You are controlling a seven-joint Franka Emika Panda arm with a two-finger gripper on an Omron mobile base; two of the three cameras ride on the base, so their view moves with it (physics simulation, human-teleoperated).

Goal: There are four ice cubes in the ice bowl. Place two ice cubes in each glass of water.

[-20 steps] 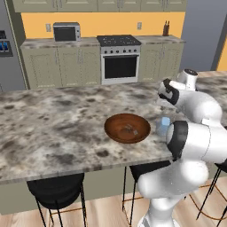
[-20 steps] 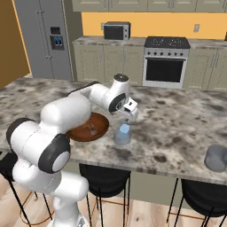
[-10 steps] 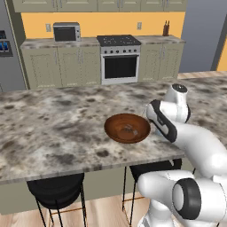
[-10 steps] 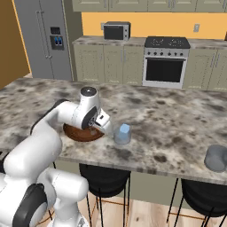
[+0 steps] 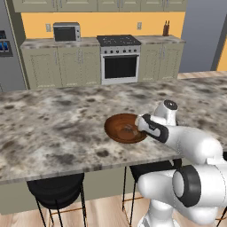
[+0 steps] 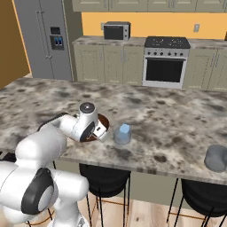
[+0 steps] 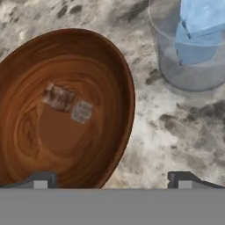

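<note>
The ice bowl of dark glossy wood lies on the left of the hand view, with two small translucent ice cubes side by side near its middle. One glass of water stands to the right of the bowl and has two pale-blue cubes in it. My gripper hovers open over the bowl's near right rim, and nothing is between its fingertips. From the base, the gripper sits at the right edge of the bowl. The second glass stands far right on the counter.
The granite island counter stretches wide to the left of the bowl. Black stools stand under its front edge. The near glass stands just right of my hand. Cabinets, the oven and a fridge line the far wall.
The arm has swung down and left from above the near glass to the bowl's right rim. The jaws stay wide open. Bowl and glasses have not moved.
</note>
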